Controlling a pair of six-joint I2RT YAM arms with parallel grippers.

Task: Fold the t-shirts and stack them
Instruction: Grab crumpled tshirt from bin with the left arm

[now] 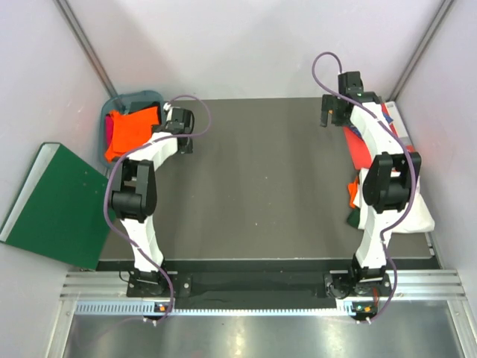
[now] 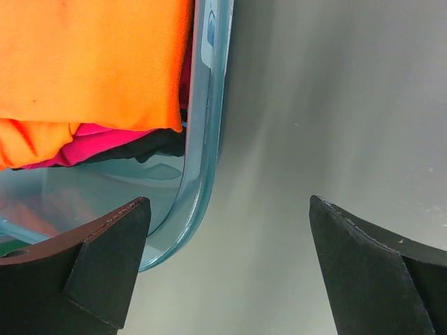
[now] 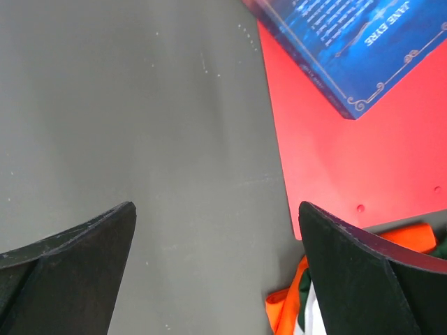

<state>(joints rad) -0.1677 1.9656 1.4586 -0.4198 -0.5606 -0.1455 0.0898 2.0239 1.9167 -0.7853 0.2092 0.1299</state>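
Observation:
A folded bright orange t-shirt (image 1: 130,130) (image 2: 91,63) lies on top in a teal bin (image 1: 138,98) (image 2: 202,139), with crimson fabric (image 2: 105,139) under it. My left gripper (image 1: 181,130) (image 2: 228,202) hangs open just right of the bin's rim, over bare mat, holding nothing. At the right edge lies a loose pile of t-shirts: white (image 1: 417,212), orange (image 1: 352,195) (image 3: 286,307) and a bit of dark green (image 1: 354,218). My right gripper (image 1: 328,112) (image 3: 215,206) is open at the back right, above the mat, left of the pile, with nothing between its fingers.
A stiff dark-green board (image 1: 56,201) leans off the table's left side. A blue book (image 3: 349,42) lies on a flat red one (image 3: 349,160) at the back right, next to the shirt pile. The dark mat (image 1: 261,179) spans the middle between the arms.

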